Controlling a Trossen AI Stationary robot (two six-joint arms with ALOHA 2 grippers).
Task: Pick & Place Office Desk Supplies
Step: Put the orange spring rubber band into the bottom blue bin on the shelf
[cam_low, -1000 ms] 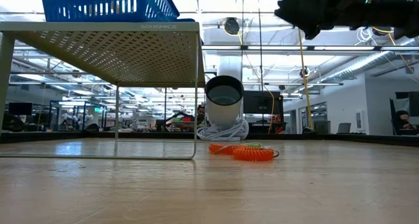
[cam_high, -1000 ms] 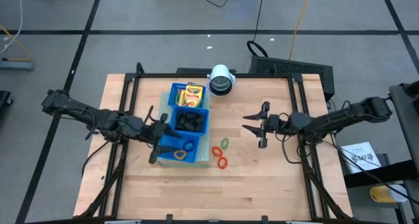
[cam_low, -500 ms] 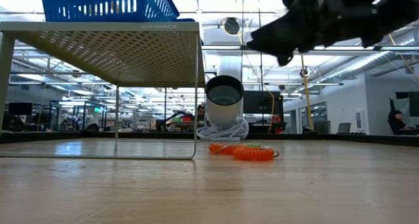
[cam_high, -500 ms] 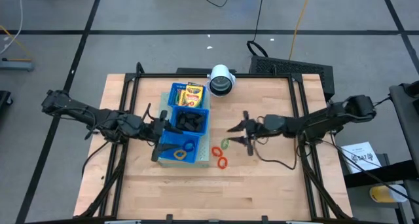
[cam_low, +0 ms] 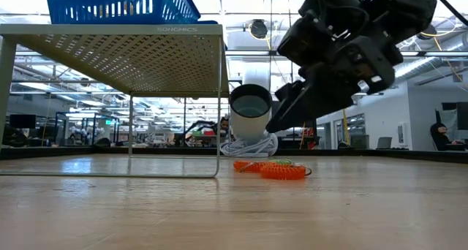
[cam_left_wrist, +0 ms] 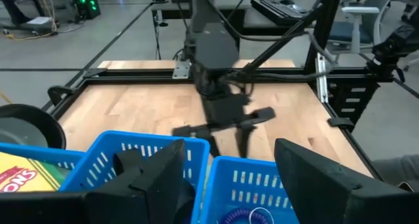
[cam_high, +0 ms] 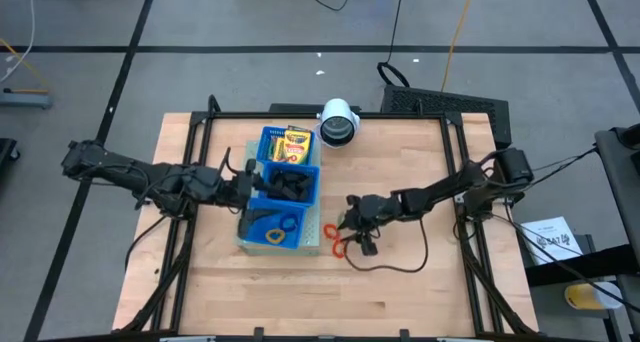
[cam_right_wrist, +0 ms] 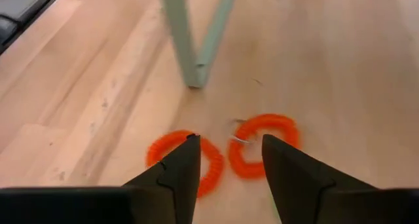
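A: While the right gripper (cam_high: 352, 232) hangs low over the rings, how do its fingers stand?

B: Parted, with nothing between them. Its wrist view shows both dark fingers (cam_right_wrist: 175, 168) above the wood, and two orange rings (cam_right_wrist: 262, 144) lying flat on the table (cam_high: 420, 162) just past the tips, side by side and nearly touching.

A: Is it touching them?

B: I cannot tell from above. In the low view the gripper (cam_low: 289, 115) is clear of the table, tilted down toward the rings (cam_low: 281, 171).

A: Where do those rings lie?

B: On bare wood just beside the foot of the pale rack (cam_low: 131, 52) that carries the blue tray (cam_high: 262, 177). A green ring (cam_low: 284, 162) seems to lie with them, though the arm hides it from above.

A: And the left gripper (cam_high: 243, 187)?

B: At the tray's edge, fingers (cam_left_wrist: 150, 178) spread wide and empty, one to each side of the divider between two compartments.

A: What is in the tray?

B: Crayon boxes (cam_high: 296, 142) fill the compartment nearest the white cylinder (cam_high: 339, 122). Black clips (cam_high: 290, 185) sit in the middle one. The last holds more rings (cam_high: 278, 228), one of them purple, another orange.

A: Anyone about?

B: People show small and dim in the room beyond the table, in the low view.
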